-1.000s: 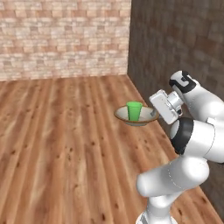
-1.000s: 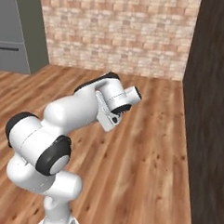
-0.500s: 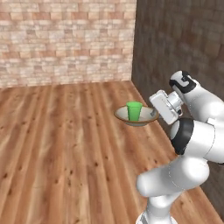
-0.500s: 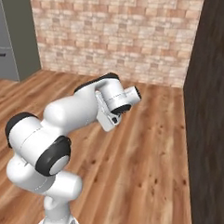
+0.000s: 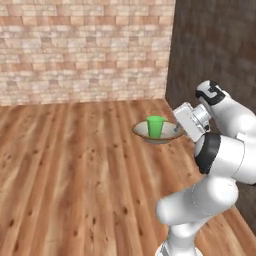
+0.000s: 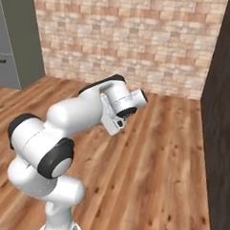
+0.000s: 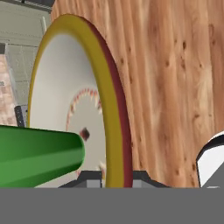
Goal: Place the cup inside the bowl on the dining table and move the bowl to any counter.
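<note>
The fingers (image 7: 113, 178) pinch the rim of the bowl (image 5: 157, 132), one tip on each side of its edge. The bowl hangs level in the air above the wooden floor (image 5: 75, 170), and the green cup (image 5: 155, 126) stands upright inside it. Behind rises a brick wall (image 5: 85, 50).

Bright green cup (image 5: 155, 125); bowl (image 5: 142, 131) pale beige inside (a ring of reddish marks shows close up), yellow-brown rim; brown wood-plank floor (image 5: 75, 175); brick wall (image 5: 85, 50).
</note>
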{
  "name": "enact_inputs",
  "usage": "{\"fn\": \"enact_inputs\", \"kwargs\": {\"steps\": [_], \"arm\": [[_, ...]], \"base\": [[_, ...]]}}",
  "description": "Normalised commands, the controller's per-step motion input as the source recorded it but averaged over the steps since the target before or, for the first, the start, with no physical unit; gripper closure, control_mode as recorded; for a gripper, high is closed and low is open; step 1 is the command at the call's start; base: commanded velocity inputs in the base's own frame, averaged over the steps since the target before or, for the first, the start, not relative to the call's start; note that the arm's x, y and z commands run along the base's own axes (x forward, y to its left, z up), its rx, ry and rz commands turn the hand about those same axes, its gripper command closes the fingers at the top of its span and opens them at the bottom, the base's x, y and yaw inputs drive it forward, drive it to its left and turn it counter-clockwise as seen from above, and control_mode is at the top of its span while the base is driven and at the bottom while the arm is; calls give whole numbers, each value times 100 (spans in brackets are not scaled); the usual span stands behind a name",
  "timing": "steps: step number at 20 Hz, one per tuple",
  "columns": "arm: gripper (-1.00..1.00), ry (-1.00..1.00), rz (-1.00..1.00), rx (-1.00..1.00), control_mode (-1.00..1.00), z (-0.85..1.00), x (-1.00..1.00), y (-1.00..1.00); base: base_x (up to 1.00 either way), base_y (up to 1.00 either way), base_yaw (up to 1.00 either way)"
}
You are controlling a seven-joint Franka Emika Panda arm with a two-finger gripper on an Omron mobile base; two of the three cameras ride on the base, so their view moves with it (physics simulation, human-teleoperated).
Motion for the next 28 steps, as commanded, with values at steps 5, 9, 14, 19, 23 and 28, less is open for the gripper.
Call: {"fn": "enact_inputs", "kwargs": {"steps": [5,9,14,19,23,28], "arm": [[100,0,0,0,100,0,0,0],[100,0,0,0,100,0,0,0],[100,0,0,0,100,0,0,0],[100,0,0,0,100,0,0,0],[100,0,0,0,100,0,0,0],[100,0,0,0,100,0,0,0]], "base": [[59,64,24],[56,66,27],[58,58,28],[52,55,32],[48,56,35],[45,56,38]]}}
